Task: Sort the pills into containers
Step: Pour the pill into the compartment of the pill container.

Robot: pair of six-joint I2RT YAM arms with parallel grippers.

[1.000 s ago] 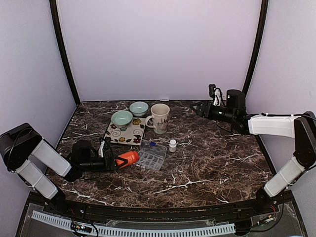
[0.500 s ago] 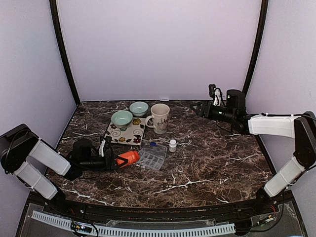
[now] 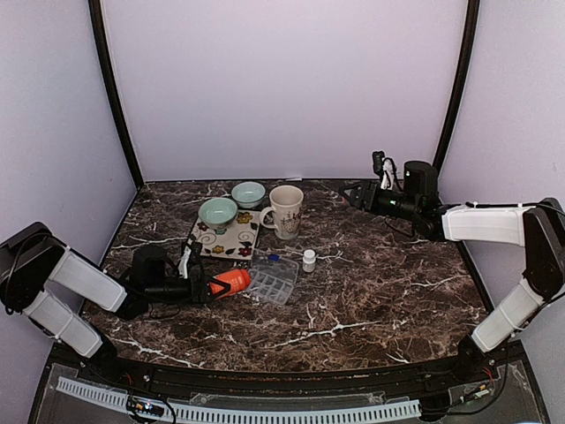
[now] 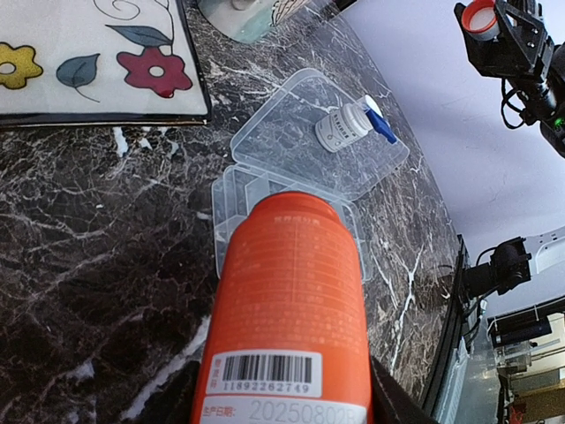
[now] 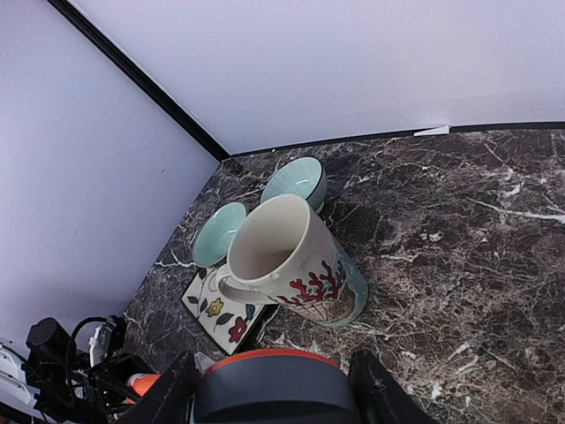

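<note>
1 orange bottle [image 3: 229, 283], on its side just beside 1 clear organizer [image 3: 272, 281], clamped in left end effector [image 3: 201, 287] | 1 cap [image 4: 481, 18] gripped by right end effector [image 3: 353, 194], raised at back right | 1 vial [image 3: 309, 260], 2 bowls [image 3: 218, 213] [image 3: 249, 193], 1 mug [image 3: 286, 210], 1 mat [image 3: 231, 240] on counter [image 3: 371, 291]

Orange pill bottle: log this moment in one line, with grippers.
left gripper: shut on orange pill bottle, at pill organizer | right gripper: shut on orange cap, raised

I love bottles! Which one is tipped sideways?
The orange bottle, held sideways by the left gripper; the small white bottle stands upright on the table.
</note>
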